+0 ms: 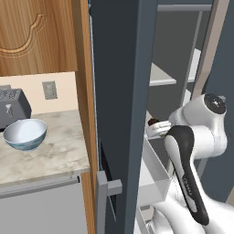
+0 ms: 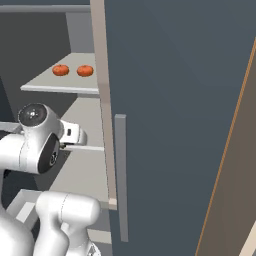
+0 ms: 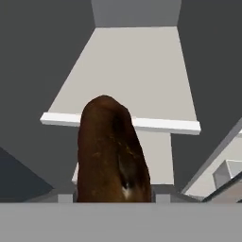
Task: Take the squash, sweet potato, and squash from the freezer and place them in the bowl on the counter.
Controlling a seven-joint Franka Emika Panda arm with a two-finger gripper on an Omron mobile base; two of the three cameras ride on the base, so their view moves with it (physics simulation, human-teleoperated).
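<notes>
Because the sweet potato (image 3: 113, 151) looks firm, fairly heavy and tapered, we judge our gripper (image 3: 115, 201) best clamped across its thick middle, where it holds now.

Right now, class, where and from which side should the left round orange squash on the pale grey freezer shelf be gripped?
Probably across its round middle, from the pale grey shelf's open front: the left round orange squash sits apart from its twin, leaving room for fingers either side.
</notes>
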